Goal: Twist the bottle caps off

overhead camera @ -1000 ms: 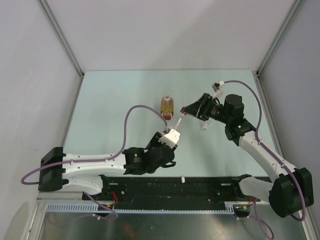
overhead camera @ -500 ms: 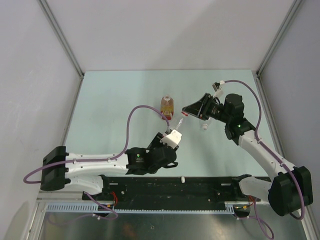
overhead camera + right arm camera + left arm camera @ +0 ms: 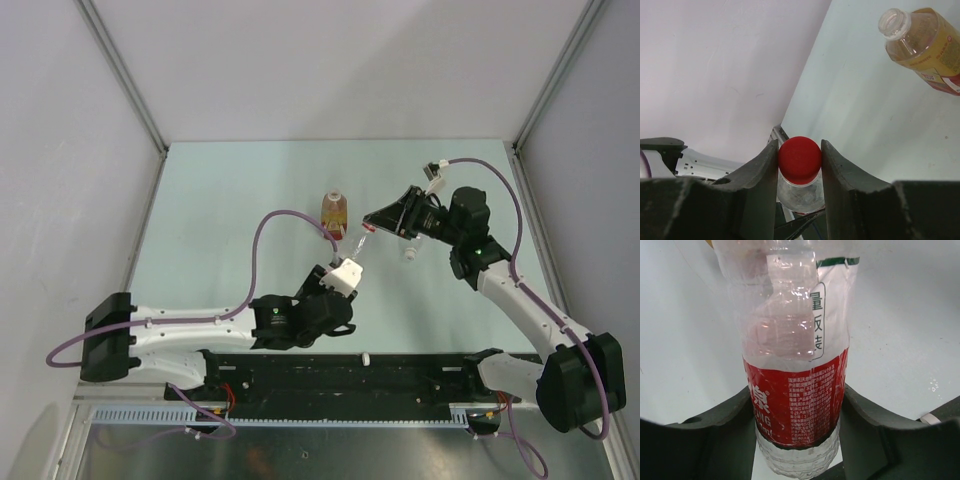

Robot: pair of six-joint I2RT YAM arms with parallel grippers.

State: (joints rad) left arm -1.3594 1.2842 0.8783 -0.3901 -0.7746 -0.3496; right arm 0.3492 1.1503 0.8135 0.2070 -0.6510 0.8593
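My left gripper (image 3: 795,440) is shut on the clear bottle with the red-and-white label (image 3: 795,405), holding it tilted off the table; it shows in the top view (image 3: 356,246) too. My right gripper (image 3: 799,160) is shut on that bottle's bright red cap (image 3: 799,159), which sits on the neck; the cap is a red speck in the top view (image 3: 367,231). The amber-liquid bottle (image 3: 334,212) stands on the table behind, its neck open and capless (image 3: 894,23). A plain clear bottle (image 3: 409,252) lies partly hidden beside the right wrist.
A small white cap (image 3: 366,357) lies near the table's front edge by the black rail. Grey walls close in the table at left, back and right. The left arm's purple cable (image 3: 280,220) loops above the table.
Almost nothing has moved. The right wrist has shifted very slightly and its gripper has just closed on the red cap; the left gripper keeps the bottle in place.
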